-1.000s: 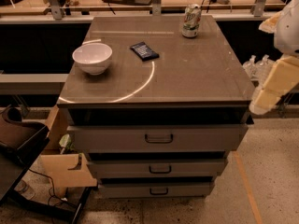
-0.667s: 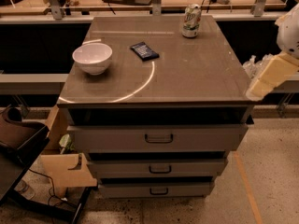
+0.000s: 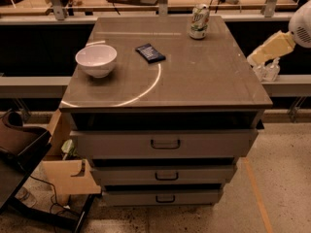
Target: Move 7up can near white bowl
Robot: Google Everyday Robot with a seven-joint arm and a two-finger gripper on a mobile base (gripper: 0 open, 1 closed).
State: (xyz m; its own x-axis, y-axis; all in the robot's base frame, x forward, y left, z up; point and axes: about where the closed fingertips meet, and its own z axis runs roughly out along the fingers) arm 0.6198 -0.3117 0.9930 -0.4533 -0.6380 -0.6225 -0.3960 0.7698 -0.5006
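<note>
Drawer cabinet with the task objects on its grey top (image 3: pixel 204 84), seen from the front and above. The gripper (image 3: pixel 266 72) hangs off the right edge of the top, just beyond the right rim and well above it, at the end of a cream-coloured arm segment (image 3: pixel 272 46) that slopes down from the upper right. Its two pale fingers (image 3: pixel 273 71) point downward with a wide gap between them; they hold nothing and touch neither the cabinet nor any object. The 7up can (image 3: pixel 199 21) stands upright at the back of the top, right of centre and close to the rear edge, well apart from the gripper. The white bowl (image 3: pixel 96 59) sits near the left edge, roughly midway from back to front, well apart from the can. A flat dark blue packet (image 3: pixel 150 53) lies between the two, nearer the bowl. A bright curved reflection (image 3: pixel 156 80) arcs across the surface in front of the bowl. The front right half of the top is bare surface. Below the top are three drawers (image 3: pixel 165 143) with dark handles; a piece of cardboard (image 3: pixel 68 174) leans at the lower left of the cabinet.
</note>
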